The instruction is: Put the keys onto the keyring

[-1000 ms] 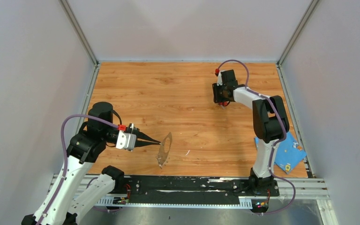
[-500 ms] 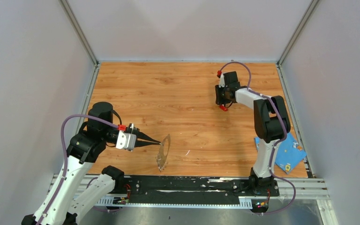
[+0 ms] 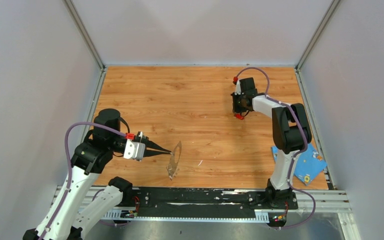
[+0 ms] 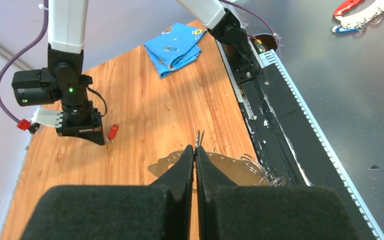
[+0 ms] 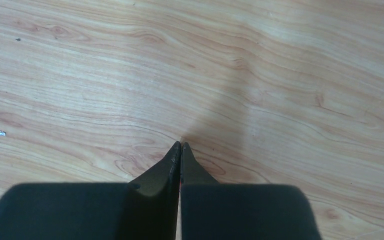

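Pinching the keyring [image 4: 225, 161] upright in my closed left tool [image 4: 196, 149]; right tool [image 5: 180, 145], well apart, seems clamped on the red key [image 4: 112, 131]; nothing threaded yet.

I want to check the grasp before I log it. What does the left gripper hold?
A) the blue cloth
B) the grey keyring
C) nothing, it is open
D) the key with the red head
B: the left gripper is shut on the edge of the keyring, which stands tilted up.
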You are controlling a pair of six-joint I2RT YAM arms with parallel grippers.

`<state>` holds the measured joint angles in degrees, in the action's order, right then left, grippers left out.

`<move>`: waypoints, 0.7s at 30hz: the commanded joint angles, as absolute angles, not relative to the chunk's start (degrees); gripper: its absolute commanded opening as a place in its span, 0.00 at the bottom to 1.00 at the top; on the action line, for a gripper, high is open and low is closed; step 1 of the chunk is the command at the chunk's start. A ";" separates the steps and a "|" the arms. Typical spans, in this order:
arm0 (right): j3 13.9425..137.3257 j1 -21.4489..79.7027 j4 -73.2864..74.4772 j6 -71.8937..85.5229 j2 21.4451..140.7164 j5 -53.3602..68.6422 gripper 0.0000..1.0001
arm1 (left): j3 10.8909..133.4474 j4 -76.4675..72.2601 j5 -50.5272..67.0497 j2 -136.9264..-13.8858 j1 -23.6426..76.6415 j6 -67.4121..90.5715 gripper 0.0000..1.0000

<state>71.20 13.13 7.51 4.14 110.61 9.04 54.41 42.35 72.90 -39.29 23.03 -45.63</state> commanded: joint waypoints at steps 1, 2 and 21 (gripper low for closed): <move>70.61 12.19 9.52 5.36 108.84 10.39 0.00 | 56.48 41.96 73.39 -39.46 23.38 -45.63 0.00; 70.35 12.21 9.51 5.49 108.48 11.48 0.00 | 56.58 41.99 73.37 -39.46 23.38 -45.62 0.00; 51.15 34.34 -2.44 20.59 93.50 15.85 0.00 | 55.91 41.92 73.00 -39.03 23.38 -44.85 0.00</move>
<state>53.82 28.75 1.23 15.11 95.33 17.06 54.96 42.33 72.84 -39.59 23.03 -45.56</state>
